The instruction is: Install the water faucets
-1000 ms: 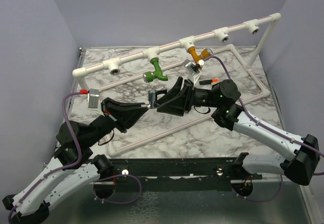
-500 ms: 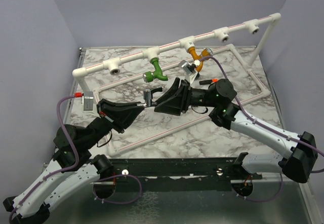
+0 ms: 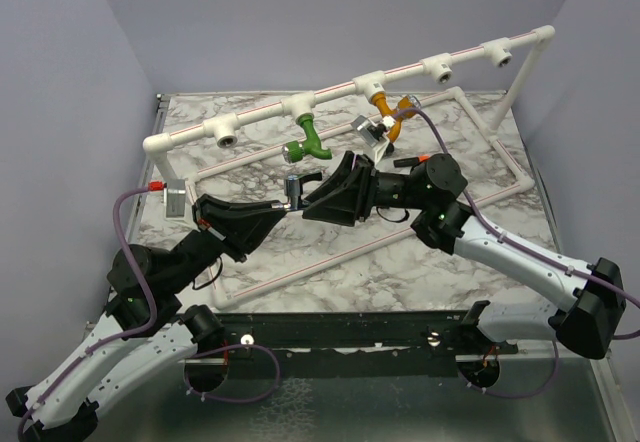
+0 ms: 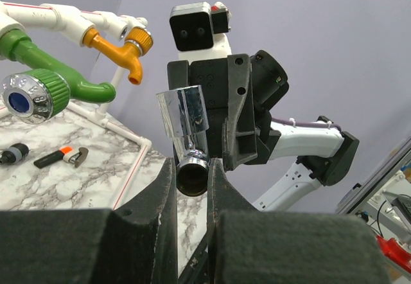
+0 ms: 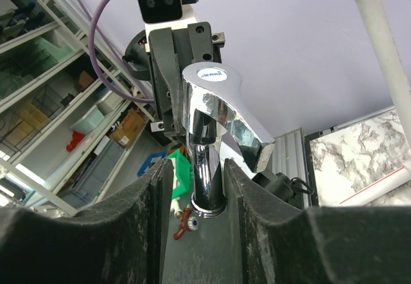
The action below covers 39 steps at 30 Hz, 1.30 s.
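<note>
The grey metal faucet (image 3: 293,188) hangs in the air between my two grippers over the middle of the table. My left gripper (image 3: 281,206) is shut on its round open end (image 4: 192,173). My right gripper (image 3: 312,195) faces it from the right. Its jaws stand around the faucet's stem (image 5: 209,168), with a gap showing on the left side. The green faucet (image 3: 308,140) and the mustard-orange faucet (image 3: 384,110) hang from tee joints on the white pipe rail (image 3: 330,90). Both also show in the left wrist view, the green one (image 4: 61,72) and the orange one (image 4: 119,47).
The white pipe frame (image 3: 505,152) lies around the marble table and stands up at the back. Tee joints with bare openings sit at the rail's left (image 3: 226,135) and right (image 3: 440,68). A thin stick with an orange tip (image 3: 412,161) lies behind my right arm.
Both grippers and the grey faucet between them have shifted slightly left. The right arm's wrist has followed toward the left gripper.
</note>
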### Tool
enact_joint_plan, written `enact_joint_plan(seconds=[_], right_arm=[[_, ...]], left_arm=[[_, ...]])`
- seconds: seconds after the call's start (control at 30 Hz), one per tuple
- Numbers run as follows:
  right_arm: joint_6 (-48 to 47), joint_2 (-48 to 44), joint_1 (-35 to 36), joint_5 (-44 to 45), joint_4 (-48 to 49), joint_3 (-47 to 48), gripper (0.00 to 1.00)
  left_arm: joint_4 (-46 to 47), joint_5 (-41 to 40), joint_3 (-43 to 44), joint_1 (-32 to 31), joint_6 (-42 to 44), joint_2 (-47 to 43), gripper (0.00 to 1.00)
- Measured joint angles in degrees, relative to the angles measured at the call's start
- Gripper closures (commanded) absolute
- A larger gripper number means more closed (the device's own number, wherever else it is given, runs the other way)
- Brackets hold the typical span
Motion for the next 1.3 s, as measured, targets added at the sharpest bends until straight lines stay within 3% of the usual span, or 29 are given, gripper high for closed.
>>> enact_joint_plan(seconds=[0.37,0.43,0.5,0.53,0.83,0.93,1.03,1.1,1.17,1.3], right_arm=[[0.00,0.72,0.28,-0.48,0.07,0.11,0.67],[0.00,0.72,0.28,-0.48,0.04,0.11,0.74],[-0.02,0.74,0.28,-0.48,0.04,0.11,0.94],[-0.04,0.74,0.28,-0.48,0.09,0.11,0.99],[-0.52,0.74,0.37,-0.63,0.50,0.11,0.99],[-0.72,0.72,0.39,-0.59,0.48,0.11,0.99],[-1.22,0.48,0.39,-0.35,0.20,0.09,0.99],[-1.77,0.04,0.46,-0.17,-0.42,0.07,1.00],[-2.64,-0.76,0.59,0.07,-1.22,0.02,1.00],[-5.07,-3.13,0.68,0.96,-3.34,0.02,1.00]], left_arm=[[0.02,-0.02,-0.02,0.00,0.00,0.04,1.00],[0.02,0.00,-0.02,0.00,-0.02,0.04,1.00],[0.15,-0.02,-0.02,0.00,-0.07,0.04,1.00],[0.28,0.00,-0.02,0.00,-0.22,0.04,1.00],[0.76,-0.04,-0.02,-0.09,-0.70,0.04,1.00],[0.72,-0.07,-0.02,-0.09,-0.68,0.04,0.82],[0.55,-0.17,-0.02,-0.09,-0.52,0.04,0.46],[0.15,-0.63,0.02,-0.09,-0.22,0.04,0.29],[-0.48,-1.18,0.20,-0.09,-0.11,0.07,0.19],[-2.43,-1.99,2.12,-0.09,0.72,0.79,0.10]])
